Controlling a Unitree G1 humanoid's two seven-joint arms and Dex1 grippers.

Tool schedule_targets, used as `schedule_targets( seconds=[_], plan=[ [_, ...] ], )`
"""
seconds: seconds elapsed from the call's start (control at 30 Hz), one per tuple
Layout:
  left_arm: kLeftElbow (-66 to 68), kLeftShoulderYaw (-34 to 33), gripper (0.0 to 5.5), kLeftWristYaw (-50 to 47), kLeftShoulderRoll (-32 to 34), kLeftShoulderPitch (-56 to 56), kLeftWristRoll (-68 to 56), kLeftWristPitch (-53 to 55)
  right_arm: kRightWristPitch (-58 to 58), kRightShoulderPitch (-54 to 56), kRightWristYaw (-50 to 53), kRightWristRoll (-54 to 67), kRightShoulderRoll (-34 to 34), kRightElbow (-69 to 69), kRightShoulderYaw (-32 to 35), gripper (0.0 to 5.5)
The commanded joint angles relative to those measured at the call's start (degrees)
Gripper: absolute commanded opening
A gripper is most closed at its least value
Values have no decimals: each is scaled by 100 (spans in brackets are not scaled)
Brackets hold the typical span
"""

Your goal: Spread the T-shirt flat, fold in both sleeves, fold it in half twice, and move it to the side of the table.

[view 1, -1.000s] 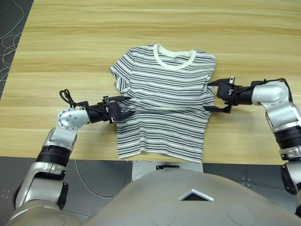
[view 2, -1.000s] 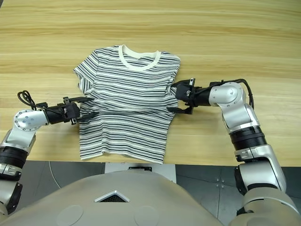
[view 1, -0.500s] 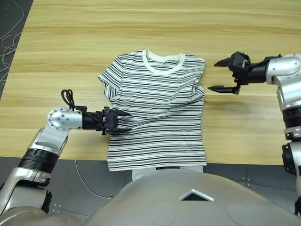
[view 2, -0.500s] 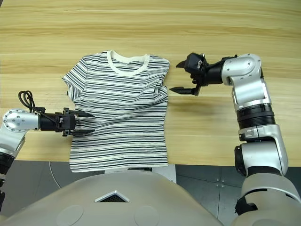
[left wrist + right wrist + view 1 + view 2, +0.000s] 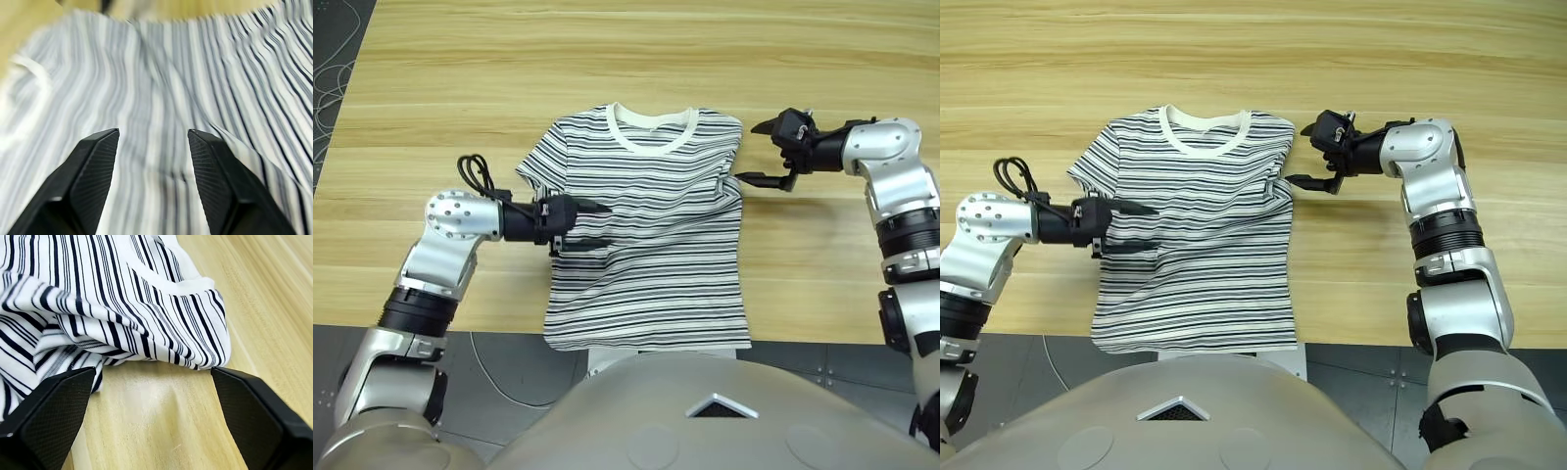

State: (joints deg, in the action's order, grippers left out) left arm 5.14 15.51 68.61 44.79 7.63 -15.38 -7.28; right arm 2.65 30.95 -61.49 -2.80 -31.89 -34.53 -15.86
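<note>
Moved: left tool (image 5: 602,224) brought in over T-shirt (image 5: 651,225); right tool (image 5: 747,154) shifted beside its bunched sleeve (image 5: 146,333).
Tools: both held apart.
T-shirt: laid at desk (image 5: 460,98) near edge.
Handling: soft, floppy; probably best pinched at sleeve hem.

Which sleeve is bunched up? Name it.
The sleeve on the robot's right, crumpled under itself just before the open right gripper; the left sleeve lies spread out flat.

Lab-like room, wooden table (image 5: 460,59), grey floor (image 5: 803,364)
</note>
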Motion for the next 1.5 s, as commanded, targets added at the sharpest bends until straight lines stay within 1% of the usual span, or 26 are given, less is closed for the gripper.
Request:
schedule_targets(
  seconds=[0.03, 0.1, 0.2, 0.23, 0.3, 0.4, 0.5, 0.63, 0.87, 1.0, 1.1, 1.3, 1.5],
  plan=[
    [282, -145, 262, 134, -92, 282, 61, -9, 194, 120, 85, -121, 101, -229, -19, 437],
    [412, -152, 262, 70, -213, 412, 109, -59, 228, 112, 103, -138, 141, -258, -22, 437],
    [1057, -132, 262, -351, -654, 800, 406, -273, 261, 77, 116, -132, 201, -281, -18, 437],
    [1516, -69, 262, -613, -791, 1010, 740, -603, 270, 68, 119, -132, 219, -287, -15, 437],
    [2838, -12, 262, -1178, -1117, 1551, 1266, -1147, 282, 67, 131, -135, 272, -299, -11, 437],
    [4431, -38, 262, -1682, -1494, 2106, 1644, -1716, 289, 94, 149, -143, 346, -308, -22, 437],
    [5527, -30, 262, -2058, -1730, 2404, 1933, -2047, 314, 149, 161, -171, 391, -350, -33, 437],
    [6417, 1, 262, -2457, -1860, 2529, 2258, -2249, 334, 170, 149, -242, 433, -329, -69, 437],
    [6834, 60, 262, -2718, -1933, 2445, 2467, -2343, 723, 136, 473, -827, 368, -551, -394, 437],
    [6856, 41, 262, -2710, -1909, 2394, 2467, -2391, 1100, 134, 841, -1250, 223, -734, -581, 437],
    [6862, 9, 262, -2686, -1880, 2413, 2438, -2383, 1397, 104, 1092, -1577, -13, -821, -722, 437],
    [6865, -15, 262, -2691, -1916, 2411, 2444, -2362, 1506, -104, 1178, -1591, -464, -727, -623, 437],
    [6881, -69, 262, -2720, -1903, 2452, 2461, -2323, 1423, -463, 1076, -1471, -747, -335, -496, 437]
  ],
)
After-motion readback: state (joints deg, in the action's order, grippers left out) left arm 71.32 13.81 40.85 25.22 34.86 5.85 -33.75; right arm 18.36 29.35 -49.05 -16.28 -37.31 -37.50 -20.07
